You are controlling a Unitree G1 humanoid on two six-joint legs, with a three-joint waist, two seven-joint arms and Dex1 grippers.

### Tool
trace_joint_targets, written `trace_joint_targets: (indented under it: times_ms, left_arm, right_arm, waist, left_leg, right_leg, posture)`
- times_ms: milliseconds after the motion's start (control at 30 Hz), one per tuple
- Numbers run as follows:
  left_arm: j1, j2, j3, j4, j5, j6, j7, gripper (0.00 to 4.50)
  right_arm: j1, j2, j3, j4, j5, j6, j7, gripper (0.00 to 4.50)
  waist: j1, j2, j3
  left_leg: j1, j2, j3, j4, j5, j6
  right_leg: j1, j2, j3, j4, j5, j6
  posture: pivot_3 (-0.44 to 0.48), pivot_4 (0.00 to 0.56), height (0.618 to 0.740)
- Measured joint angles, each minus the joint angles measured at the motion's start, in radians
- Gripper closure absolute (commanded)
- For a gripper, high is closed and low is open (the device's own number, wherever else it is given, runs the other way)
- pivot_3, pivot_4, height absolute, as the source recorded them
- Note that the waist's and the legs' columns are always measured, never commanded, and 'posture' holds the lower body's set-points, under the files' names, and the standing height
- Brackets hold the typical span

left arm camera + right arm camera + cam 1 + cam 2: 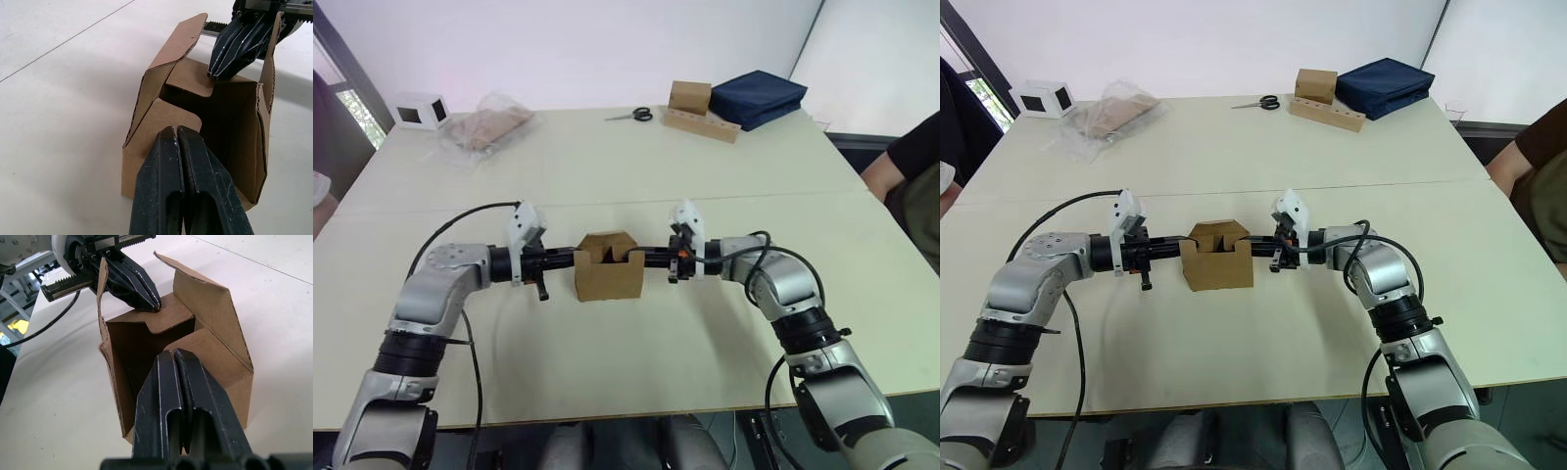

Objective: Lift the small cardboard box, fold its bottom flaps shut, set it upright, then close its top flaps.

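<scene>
The small cardboard box [608,277] stands on the table [626,362] in the middle, between my two grippers, with its open side up. My left gripper [570,259] is shut, and its tips [176,131] press the near end flap [161,115] inward from the box's left. From the right, my right gripper [635,257] is also shut and its tips [174,353] push the opposite end flap [208,345] inward. The two longer flaps [178,41] stand up, and the box's inside [127,347] holds nothing.
At the table's far side are a white box with dark windows [419,111], a clear plastic bag [489,127], scissors [631,116], a brown box on a tan strip [700,110] and a navy pouch [756,96]. A person's arm [906,162] shows at the right edge.
</scene>
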Motion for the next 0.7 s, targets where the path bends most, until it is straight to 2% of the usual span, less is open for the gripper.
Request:
trace_joint_targets:
  times_ms: [700]
  left_arm:
    - [0.000,0.015,-0.011,-0.014,-0.004,0.003,-0.021,4.45]
  right_arm:
    - [0.000,-0.004,-0.029,-0.029,0.015,0.062,-0.011,4.50]
  waist:
    - [0.001,0.000,0.000]
  left_leg:
    - [0.000,0.000,0.000,0.000,0.000,0.000]
  right_leg:
    - [0.000,0.000,0.000,0.000,0.000,0.000]
  posture:
    - [0.000,0.150,0.740]
